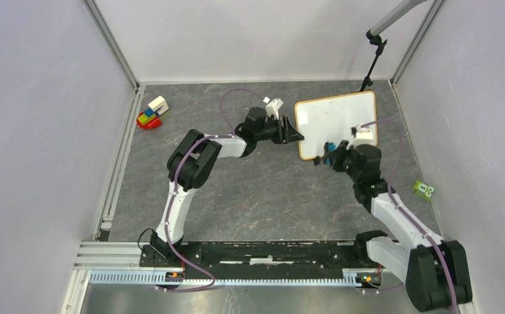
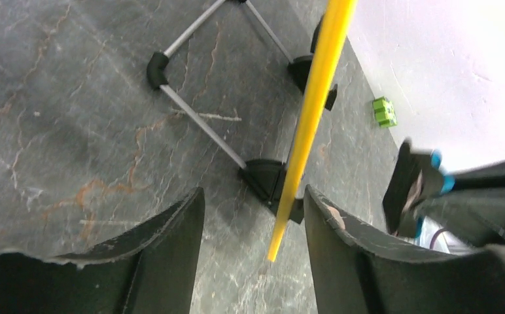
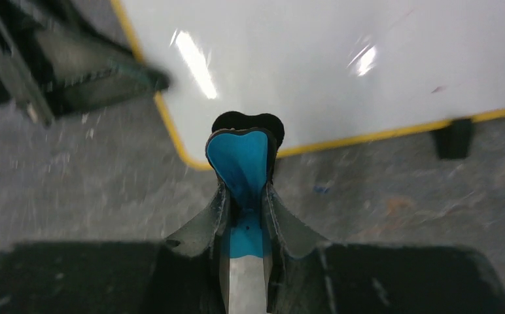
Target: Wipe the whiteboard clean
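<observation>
The whiteboard [image 1: 338, 121], white with a thin yellowish frame, stands tilted on a small black-footed stand at the back right. Its surface looks almost bare, with one faint red speck [image 3: 438, 89]. My left gripper [image 1: 296, 136] is at the board's left edge. It is open, with the frame edge [image 2: 312, 118] running between the fingers [image 2: 171, 248] and touching neither. My right gripper [image 1: 325, 156] is at the board's near left corner, shut on the blue eraser [image 3: 240, 160]. The eraser sticks out past the fingertips, reaching over the frame.
A toy of coloured blocks [image 1: 152, 112] lies at the back left. A green block [image 1: 423, 189] sits by the right wall. A black camera stand [image 1: 373, 55] rises behind the board. The board's stand legs [image 2: 201, 124] spread over the table beneath it. Enclosure walls surround the table.
</observation>
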`<action>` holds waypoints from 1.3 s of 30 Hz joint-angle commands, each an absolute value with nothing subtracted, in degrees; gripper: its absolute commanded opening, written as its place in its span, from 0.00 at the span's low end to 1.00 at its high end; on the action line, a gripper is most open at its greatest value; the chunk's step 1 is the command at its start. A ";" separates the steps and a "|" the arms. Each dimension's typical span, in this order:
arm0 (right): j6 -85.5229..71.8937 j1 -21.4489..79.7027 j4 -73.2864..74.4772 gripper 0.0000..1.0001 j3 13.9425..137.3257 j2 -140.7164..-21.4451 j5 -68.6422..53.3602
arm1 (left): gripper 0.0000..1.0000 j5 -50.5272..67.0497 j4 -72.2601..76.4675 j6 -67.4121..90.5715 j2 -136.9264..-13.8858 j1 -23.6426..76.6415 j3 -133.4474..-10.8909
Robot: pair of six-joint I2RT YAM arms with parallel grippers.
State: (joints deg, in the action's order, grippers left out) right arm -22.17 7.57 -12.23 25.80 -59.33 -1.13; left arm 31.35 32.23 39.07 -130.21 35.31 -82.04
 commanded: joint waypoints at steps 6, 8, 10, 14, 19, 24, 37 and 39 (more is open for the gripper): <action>-18.66 18.18 6.74 0.03 20.31 -49.83 -4.17 | 0.72 29.49 38.02 32.54 -116.64 34.09 -72.34; -18.96 21.93 8.19 0.03 18.41 -48.28 -3.84 | 0.73 28.28 39.12 32.47 -113.37 33.02 -68.87; -19.67 25.75 9.34 0.04 16.39 -46.92 -2.28 | 0.74 28.26 42.63 35.76 -109.84 31.12 -64.48; -20.41 33.33 11.60 0.14 14.63 -47.20 4.32 | 0.77 26.09 46.32 39.51 -98.51 28.88 -51.58; -20.62 39.83 13.96 0.42 15.39 -47.21 5.47 | 0.78 25.67 39.64 39.12 -85.03 28.86 -40.61; -18.84 40.86 15.18 0.82 16.89 -45.72 4.31 | 0.80 24.48 29.75 38.89 -71.36 28.96 -35.00; -13.34 41.22 29.35 0.98 37.38 -34.00 12.90 | 0.93 26.54 -7.68 32.38 -51.11 28.92 -54.27; -11.91 41.18 31.55 0.98 41.66 -31.66 16.37 | 0.99 26.59 -12.70 30.63 -49.76 28.91 -61.00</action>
State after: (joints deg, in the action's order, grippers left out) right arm -15.68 40.88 26.15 32.95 -35.70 9.21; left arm 25.65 -0.14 35.81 -54.17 28.91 -47.90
